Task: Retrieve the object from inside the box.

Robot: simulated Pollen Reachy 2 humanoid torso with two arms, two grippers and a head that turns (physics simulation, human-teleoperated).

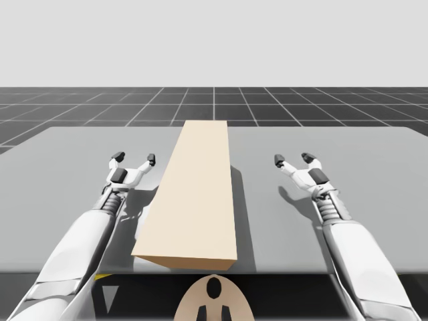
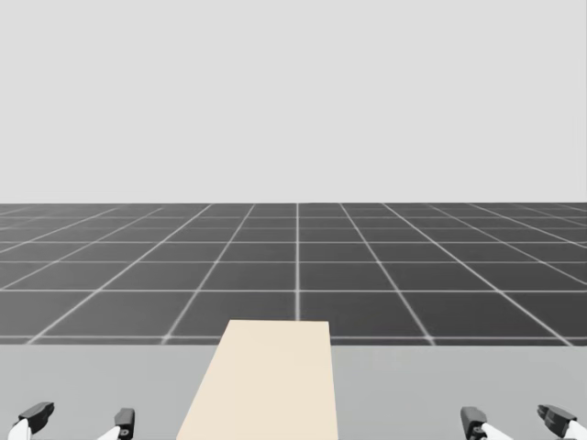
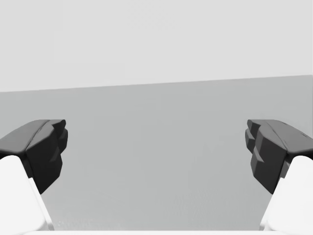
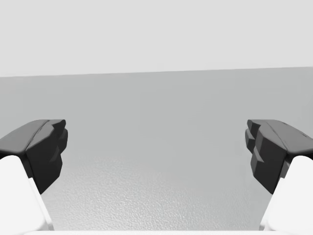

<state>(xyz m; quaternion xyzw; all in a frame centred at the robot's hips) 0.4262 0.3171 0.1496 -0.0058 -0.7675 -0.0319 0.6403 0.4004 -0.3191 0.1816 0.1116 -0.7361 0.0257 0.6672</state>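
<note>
Arrangement on the grey worktop, seen from above, from the head and from both wrists. A long tan box lies lengthwise down the middle, its near end close to the edge by my torso and its far end pointing away. Its upper face is plain, unmarked and closed, so whatever it contains is hidden. My left tool sits low over the worktop near the box's left flank. My right tool sits on the opposite side, a little further off. Neither touches the box. Both tools are spread wide and hold nothing: in each wrist view the dark fingers stand well apart with bare worktop between them. Beyond the worktop stretches a dark floor ruled with a pale grid.
</note>
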